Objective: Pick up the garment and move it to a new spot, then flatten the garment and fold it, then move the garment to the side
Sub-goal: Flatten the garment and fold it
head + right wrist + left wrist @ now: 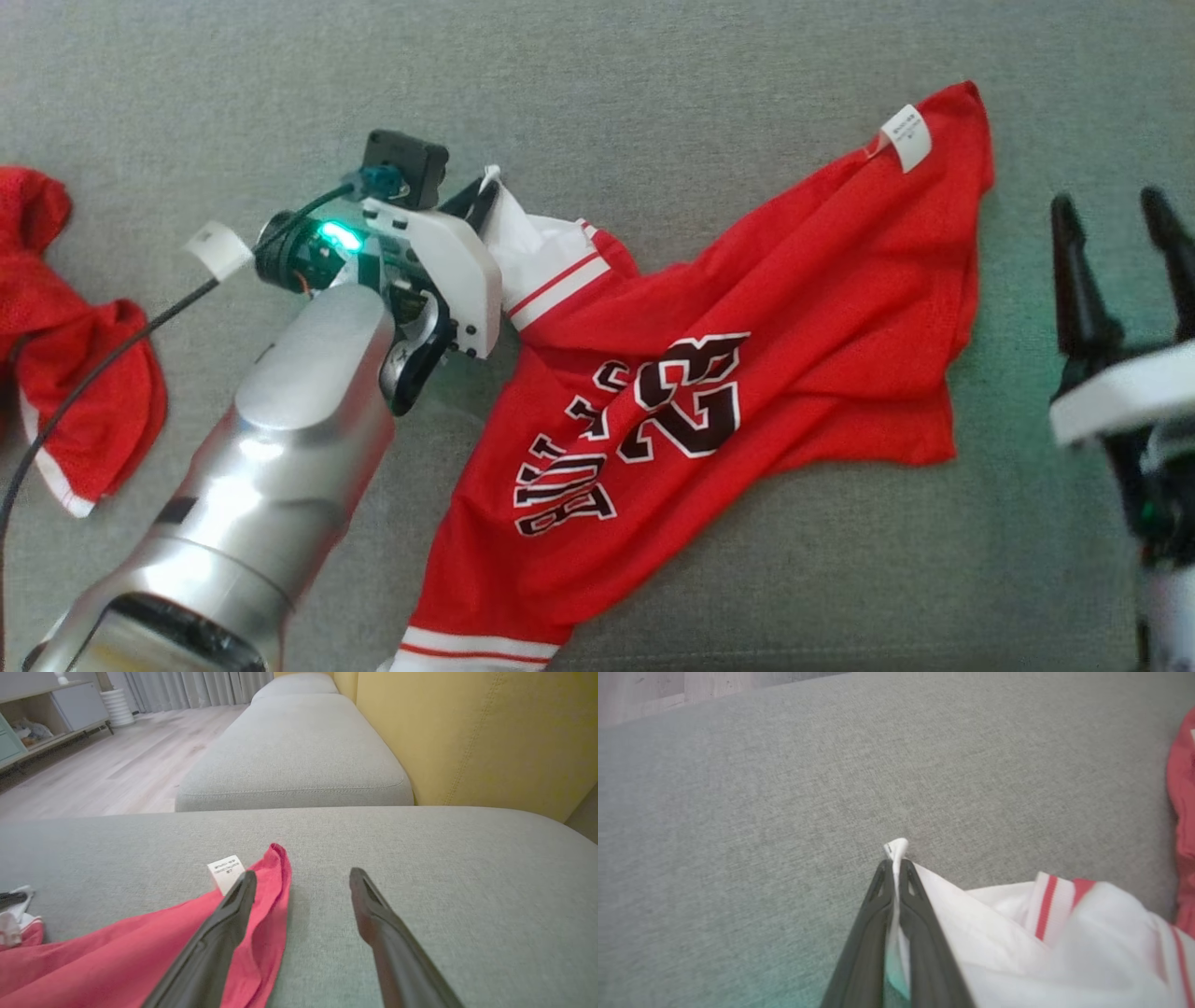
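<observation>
While the red basketball jersey (794, 308) lies rumpled on the grey sofa cushion (653, 75), the left claw (895, 865) is clamped on its white trim and the right claw (302, 877) hangs wide open beside its tagged corner.

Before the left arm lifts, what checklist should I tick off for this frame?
1. Grip: left gripper shut on the jersey at its white trim: ok.
2. Spare hand: right gripper open, holding nothing: ok.
3. Cloth lying flat on the cushion: not ok, rumpled.
4. Other red garment apart from the jersey: ok.
5. Only one layer pinched: cannot tell.
</observation>
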